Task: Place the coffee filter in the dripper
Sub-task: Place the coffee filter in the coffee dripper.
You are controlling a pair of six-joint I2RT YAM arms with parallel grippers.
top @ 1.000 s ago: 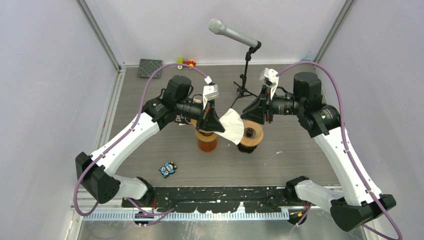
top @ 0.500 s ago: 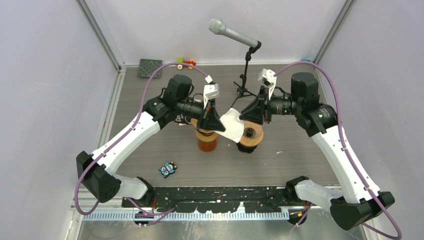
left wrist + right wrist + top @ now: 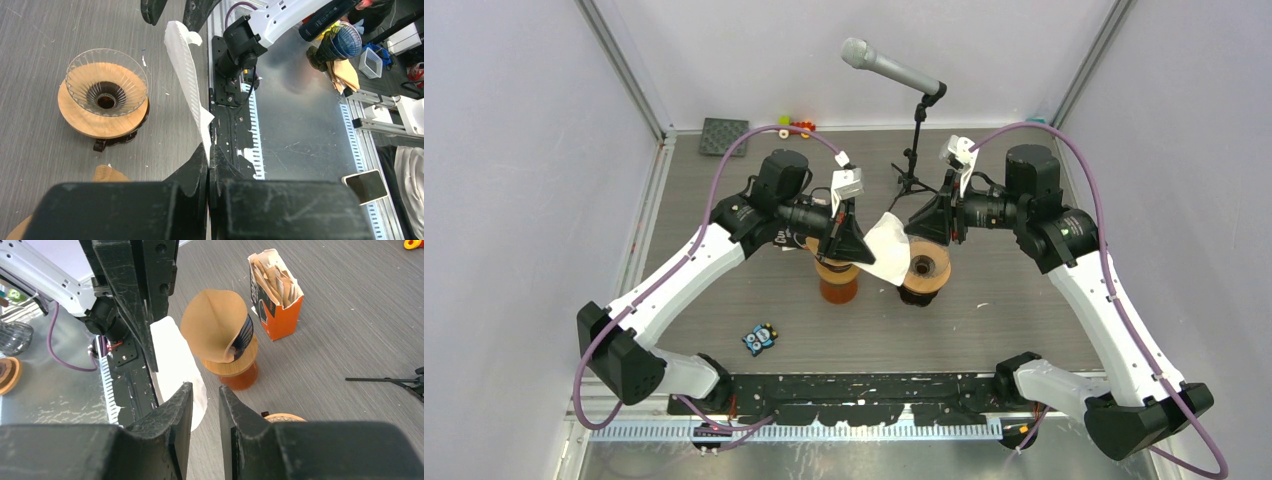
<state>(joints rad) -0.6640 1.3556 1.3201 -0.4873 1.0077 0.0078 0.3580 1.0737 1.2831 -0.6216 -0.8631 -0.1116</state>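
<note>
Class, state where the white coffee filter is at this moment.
In the top view the coffee filter hangs mid-table, pinched by the left tool, its far edge at the right tool, partly over the glass dripper.

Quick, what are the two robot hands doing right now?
Left gripper: closed, pinching the white coffee filter.
Right gripper: open, nothing between its fingers.

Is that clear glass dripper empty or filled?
Empty: the clear glass dripper shows bare ribs; the white paper filter is held outside it.

One white filter (image 3: pixel 892 254), two drippers (image 3: pixel 925 268), one microphone (image 3: pixel 889 68), one owl toy (image 3: pixel 762 339)
</note>
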